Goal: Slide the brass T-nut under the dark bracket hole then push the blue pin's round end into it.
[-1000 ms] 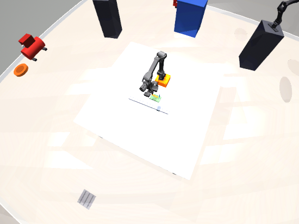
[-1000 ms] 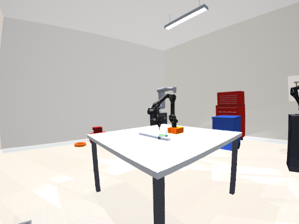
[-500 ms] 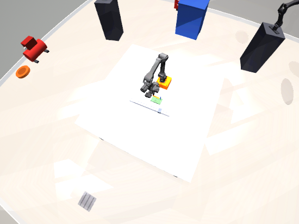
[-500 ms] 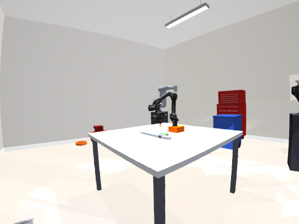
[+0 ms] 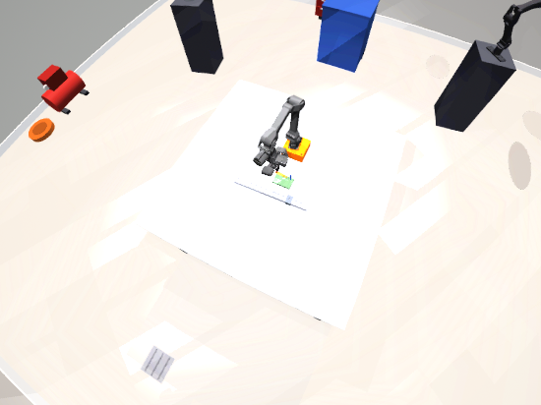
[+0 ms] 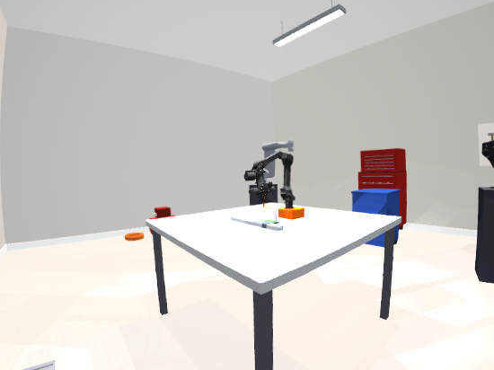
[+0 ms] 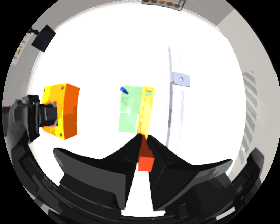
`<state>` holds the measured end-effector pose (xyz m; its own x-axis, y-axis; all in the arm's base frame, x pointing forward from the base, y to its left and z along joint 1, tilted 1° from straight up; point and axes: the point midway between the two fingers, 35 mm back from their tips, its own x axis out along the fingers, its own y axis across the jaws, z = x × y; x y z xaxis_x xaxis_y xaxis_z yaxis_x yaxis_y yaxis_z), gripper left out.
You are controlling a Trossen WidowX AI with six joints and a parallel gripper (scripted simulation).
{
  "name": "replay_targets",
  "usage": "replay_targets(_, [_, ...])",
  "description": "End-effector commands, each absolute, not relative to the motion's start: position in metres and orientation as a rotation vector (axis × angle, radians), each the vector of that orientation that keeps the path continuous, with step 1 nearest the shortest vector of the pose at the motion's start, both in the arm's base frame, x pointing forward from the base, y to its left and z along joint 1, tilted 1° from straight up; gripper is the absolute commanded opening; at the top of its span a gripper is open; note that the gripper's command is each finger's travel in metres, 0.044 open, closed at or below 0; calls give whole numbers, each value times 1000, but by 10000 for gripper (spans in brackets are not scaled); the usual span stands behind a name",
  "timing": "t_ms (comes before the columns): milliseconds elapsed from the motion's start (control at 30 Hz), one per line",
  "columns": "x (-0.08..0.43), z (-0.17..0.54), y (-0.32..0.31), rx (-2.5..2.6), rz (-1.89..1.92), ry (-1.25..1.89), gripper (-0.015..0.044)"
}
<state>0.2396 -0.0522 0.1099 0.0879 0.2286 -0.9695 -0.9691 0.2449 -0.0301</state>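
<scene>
Dangling the brass T-nut (image 5: 282,175) (image 6: 267,207) (image 7: 146,112) in midair by its orange handle (image 6: 264,204) (image 7: 146,162), lol, pinching that handle snugly in the gripper (image 5: 276,170) (image 6: 264,196) (image 7: 144,136). Also seeing the blue pin (image 5: 290,177) (image 7: 124,90) at the green tray (image 5: 283,183) (image 6: 271,221) (image 7: 129,122), plus the dark bracket (image 5: 289,199) (image 6: 264,225) (image 7: 186,80) sitting on the rail (image 5: 266,194) (image 6: 244,221) (image 7: 171,125) nearby.

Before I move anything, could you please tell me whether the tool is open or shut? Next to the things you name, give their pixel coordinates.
Shut on the orange handle (image 7: 146,162): its red-orange end shows between the tool's (image 7: 144,137) fingers.
</scene>
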Motion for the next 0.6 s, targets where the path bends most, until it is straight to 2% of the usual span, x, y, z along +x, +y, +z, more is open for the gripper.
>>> replay_targets(0, [247,111,-55,-891,1101,1094,-150])
replay_targets(567, [273,113,-63,-904,1115,1089,-150])
